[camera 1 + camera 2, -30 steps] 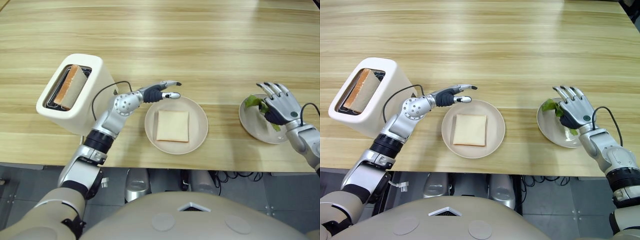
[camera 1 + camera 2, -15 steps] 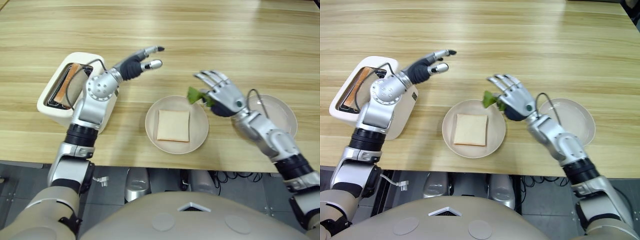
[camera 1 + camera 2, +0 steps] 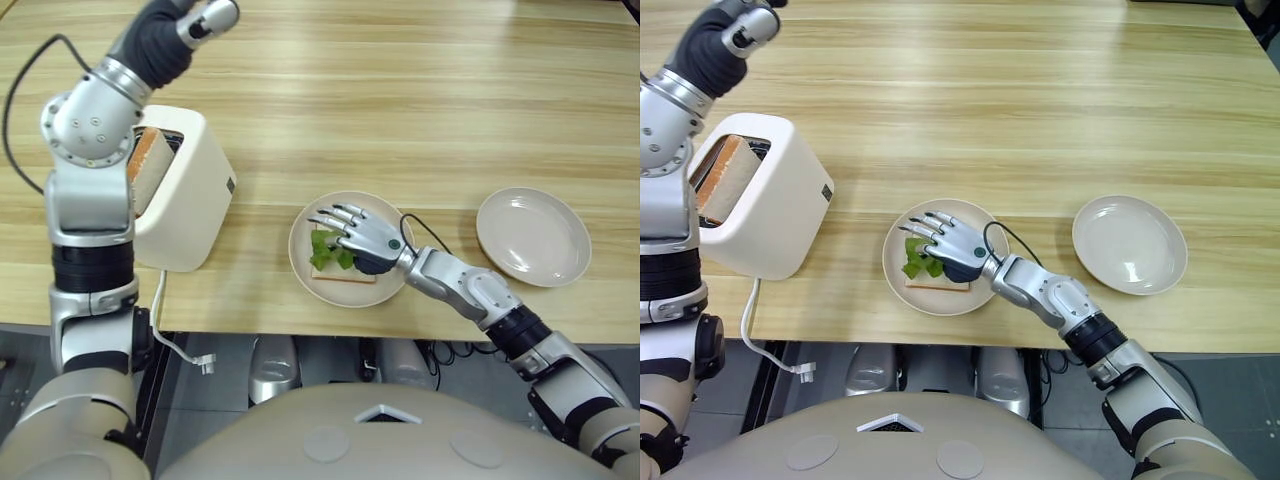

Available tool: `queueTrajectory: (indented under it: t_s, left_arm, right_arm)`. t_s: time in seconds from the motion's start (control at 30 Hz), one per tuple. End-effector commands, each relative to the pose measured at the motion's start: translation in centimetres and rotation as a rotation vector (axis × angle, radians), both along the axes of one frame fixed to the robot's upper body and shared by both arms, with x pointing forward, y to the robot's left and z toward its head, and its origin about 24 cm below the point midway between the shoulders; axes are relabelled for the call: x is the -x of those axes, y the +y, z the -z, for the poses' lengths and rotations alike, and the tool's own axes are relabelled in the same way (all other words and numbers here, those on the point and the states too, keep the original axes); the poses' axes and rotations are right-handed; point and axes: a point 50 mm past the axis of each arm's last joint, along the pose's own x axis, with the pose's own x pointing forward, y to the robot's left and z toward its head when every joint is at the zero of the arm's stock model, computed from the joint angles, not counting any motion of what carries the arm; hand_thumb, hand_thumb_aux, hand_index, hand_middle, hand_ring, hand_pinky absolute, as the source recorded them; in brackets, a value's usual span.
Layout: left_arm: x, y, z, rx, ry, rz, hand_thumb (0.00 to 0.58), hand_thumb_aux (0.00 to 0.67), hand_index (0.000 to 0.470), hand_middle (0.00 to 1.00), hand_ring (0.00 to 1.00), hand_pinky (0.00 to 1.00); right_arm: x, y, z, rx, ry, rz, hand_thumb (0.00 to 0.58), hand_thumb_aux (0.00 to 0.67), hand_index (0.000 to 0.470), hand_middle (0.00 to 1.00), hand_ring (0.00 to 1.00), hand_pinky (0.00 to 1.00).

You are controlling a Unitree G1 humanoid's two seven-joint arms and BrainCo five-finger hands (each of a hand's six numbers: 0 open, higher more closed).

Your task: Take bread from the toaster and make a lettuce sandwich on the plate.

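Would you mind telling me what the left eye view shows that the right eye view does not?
Left eye view: a black cable arching beside the left arm, which overlaps the toaster's near end. Right eye view: more of the toaster's slot, beside the arm. Both: the left hand high above the toaster, a toast slice in the slot, the right hand over lettuce lying on the bread on the plate, a second plate, and a loose plug.

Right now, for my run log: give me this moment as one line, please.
right hand: over lettuce lying on bread, plate | left hand: raised, apart from toaster | toaster: slice inside
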Motion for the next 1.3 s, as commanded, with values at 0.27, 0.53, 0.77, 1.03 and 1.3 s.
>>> queueTrajectory:
  t_s: [0.27, 0.53, 0.77, 1.03, 1.3]
  left_arm:
    - [4.2, 3.9, 1.8, -0.263, 0.247, -0.105, 0.000, 0.000, 0.000, 0.00, 0.00, 0.00]
    - [6.1, 8.6, 4.0, -0.555, 0.425, -0.315, 0.000, 0.000, 0.000, 0.00, 0.00, 0.00]
    - [6.4, 12.2, 4.1, -0.767, 0.441, -0.528, 0.000, 0.000, 0.000, 0.00, 0.00, 0.00]
    - [5.6, 13.8, 6.9, -0.885, 0.442, -0.621, 0.000, 0.000, 0.000, 0.00, 0.00, 0.00]
    - [4.8, 12.2, 8.2, -0.833, 0.379, -0.574, 0.000, 0.000, 0.000, 0.00, 0.00, 0.00]
  right_arm:
    - [-0.6, -1.0, 0.4, 0.044, 0.034, 0.021, 0.000, 0.000, 0.000, 0.00, 0.00, 0.00]
    - [-1.3, -2.5, -2.7, -0.069, 0.020, 0.101, 0.000, 0.000, 0.000, 0.00, 0.00, 0.00]
    - [-1.4, -4.0, -6.2, -0.174, -0.029, 0.150, 0.000, 0.000, 0.000, 0.00, 0.00, 0.00]
    - [-1.3, -5.7, -9.1, -0.332, -0.018, 0.202, 0.000, 0.000, 0.000, 0.00, 0.00, 0.00]
    - [-1.6, -8.1, -10.8, -0.395, -0.037, 0.278, 0.000, 0.000, 0.000, 0.00, 0.00, 0.00]
